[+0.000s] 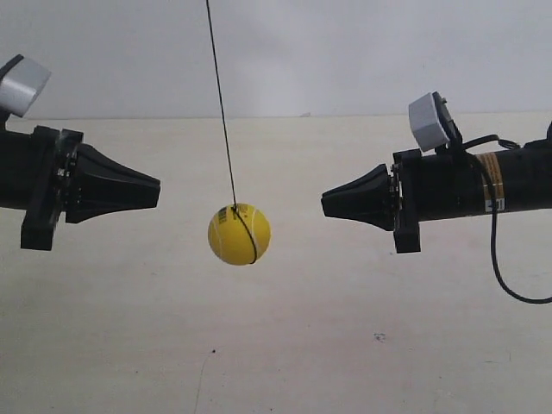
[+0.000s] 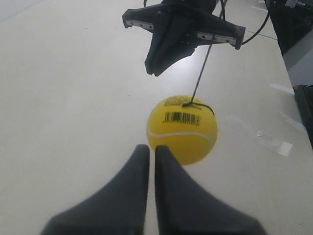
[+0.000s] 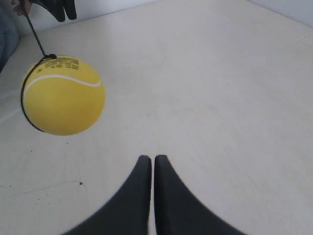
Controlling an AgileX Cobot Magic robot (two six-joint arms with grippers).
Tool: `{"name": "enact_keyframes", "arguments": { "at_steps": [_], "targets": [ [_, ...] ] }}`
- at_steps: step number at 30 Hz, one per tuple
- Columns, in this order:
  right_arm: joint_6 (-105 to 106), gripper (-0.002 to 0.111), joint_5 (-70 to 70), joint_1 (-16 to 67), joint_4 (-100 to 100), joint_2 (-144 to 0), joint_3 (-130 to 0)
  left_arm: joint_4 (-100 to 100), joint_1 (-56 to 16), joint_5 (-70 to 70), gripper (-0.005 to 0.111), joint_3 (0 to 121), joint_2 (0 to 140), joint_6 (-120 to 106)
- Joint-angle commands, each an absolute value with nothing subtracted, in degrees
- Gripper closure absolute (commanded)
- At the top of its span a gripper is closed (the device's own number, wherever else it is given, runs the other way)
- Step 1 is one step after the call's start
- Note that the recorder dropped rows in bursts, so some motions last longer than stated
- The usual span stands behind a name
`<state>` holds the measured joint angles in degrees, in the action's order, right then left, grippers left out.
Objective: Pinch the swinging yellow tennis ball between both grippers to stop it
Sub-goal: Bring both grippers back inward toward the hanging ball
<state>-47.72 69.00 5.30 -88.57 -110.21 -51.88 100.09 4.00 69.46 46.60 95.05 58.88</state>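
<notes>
The yellow tennis ball (image 1: 239, 234) hangs on a thin dark string (image 1: 220, 103) above the pale table, between two black cone tips and a little lower than both. The tip of the arm at the exterior view's left (image 1: 158, 191) and that of the arm at the exterior view's right (image 1: 324, 204) each stand clear of the ball. In the left wrist view the ball (image 2: 183, 129) shows its barcode just past my shut left gripper (image 2: 152, 147), with the other cone (image 2: 152, 71) beyond. In the right wrist view the ball (image 3: 63, 95) hangs off to one side of my shut right gripper (image 3: 152, 157).
A pale table top (image 1: 362, 345) lies under everything, with a plain wall behind. A black cable (image 1: 500, 259) loops down from the arm at the exterior view's right. Clear tape scraps (image 2: 276, 144) lie on the table in the left wrist view.
</notes>
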Motion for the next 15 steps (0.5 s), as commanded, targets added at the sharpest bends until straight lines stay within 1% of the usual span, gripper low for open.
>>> {"name": "enact_keyframes", "arguments": {
  "at_steps": [1, 4, 11, 15],
  "targets": [
    [-47.1, 0.108, 70.0, 5.3, -87.4, -110.0, -52.1, 99.9, 3.2, 70.0, 0.102, 47.0, 97.4, 58.2],
    [-46.6, 0.108, 70.0, 5.4, -86.8, -110.0, -52.1, 99.9, 1.5, 70.0, 0.102, 47.0, 98.2, 57.4],
    [-46.5, 0.108, 70.0, 5.5, -86.4, -110.0, -52.1, 99.9, 1.1, 70.0, 0.102, 47.0, 98.3, 57.3],
    [-45.1, 0.108, 70.0, 7.9, -85.6, -110.0, -52.1, 99.9, 0.1, 70.0, 0.102, 47.0, 98.3, 57.0]
  ]
}}
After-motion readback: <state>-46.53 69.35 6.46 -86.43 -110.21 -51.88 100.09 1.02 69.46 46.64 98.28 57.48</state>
